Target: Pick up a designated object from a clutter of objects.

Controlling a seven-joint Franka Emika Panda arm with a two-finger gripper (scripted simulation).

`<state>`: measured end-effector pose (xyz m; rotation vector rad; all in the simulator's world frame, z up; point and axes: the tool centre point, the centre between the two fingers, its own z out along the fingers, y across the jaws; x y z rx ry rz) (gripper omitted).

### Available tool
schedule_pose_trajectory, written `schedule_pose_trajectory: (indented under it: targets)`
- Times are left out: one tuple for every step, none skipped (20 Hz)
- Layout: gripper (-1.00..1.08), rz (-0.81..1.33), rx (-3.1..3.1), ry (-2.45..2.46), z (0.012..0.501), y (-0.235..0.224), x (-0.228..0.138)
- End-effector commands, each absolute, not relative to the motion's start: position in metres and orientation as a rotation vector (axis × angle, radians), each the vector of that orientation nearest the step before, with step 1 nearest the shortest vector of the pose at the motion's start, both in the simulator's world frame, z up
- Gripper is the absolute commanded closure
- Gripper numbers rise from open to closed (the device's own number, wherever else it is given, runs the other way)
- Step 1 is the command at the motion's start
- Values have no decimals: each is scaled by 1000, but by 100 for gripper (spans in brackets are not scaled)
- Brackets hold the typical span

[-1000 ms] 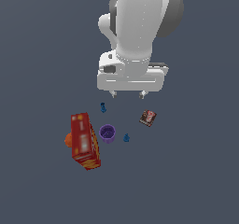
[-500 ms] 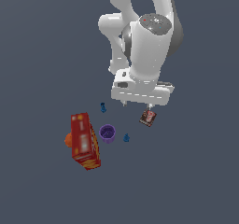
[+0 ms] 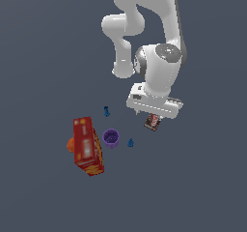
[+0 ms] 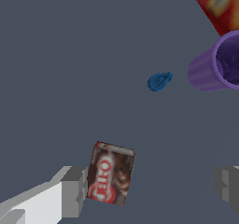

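The designated object (image 4: 111, 173), a small dark-brown box with a red-and-white label, lies flat between my open gripper's (image 4: 150, 188) fingers. It sits close to one finger (image 4: 71, 191), far from the other (image 4: 228, 183). In the exterior view the box (image 3: 153, 122) peeks out just below the white hand (image 3: 154, 104), which covers part of it. The rest of the clutter lies toward the exterior view's left: a purple cup (image 3: 111, 138), a large red carton (image 3: 87, 146), an orange item (image 3: 70, 144) and two blue pieces (image 3: 106, 111) (image 3: 130, 142).
In the wrist view one blue piece (image 4: 159, 81) lies beyond the box, with the purple cup (image 4: 219, 64) and a corner of the red carton (image 4: 220, 3) further off. Everything rests on a plain dark grey floor (image 3: 202, 187).
The hand has come down and shifted toward the exterior view's right, ending over the brown box. None of the objects has moved.
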<state>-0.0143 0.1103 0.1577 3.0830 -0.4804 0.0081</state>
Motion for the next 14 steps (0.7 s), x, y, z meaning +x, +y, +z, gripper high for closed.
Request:
schedule_pose_trajectory:
  targets:
    - [-92, 9, 3075, -546, 141, 120, -22]
    - [-92, 9, 3072, -571, 134, 124, -25]
    - [-92, 9, 3068, -597, 128, 128, -28]
    - [-92, 9, 3065, -622, 121, 132, -32]
    - [-92, 8, 3061, -646, 115, 135, -35]
    - [-92, 8, 3058, -668, 110, 139, -39]
    - [-92, 7, 3054, -690, 105, 142, -42]
    - [-92, 7, 3051, -710, 100, 144, -45]
    - [-92, 6, 3047, -729, 95, 147, -48]
    - [-92, 5, 3044, -746, 91, 149, -51]
    - [-92, 5, 3041, -762, 87, 152, -54]
    - [-92, 4, 3039, -777, 84, 154, -56]
    - [-92, 4, 3036, -791, 81, 155, -58]
    - [-92, 3, 3034, -803, 78, 157, -61]
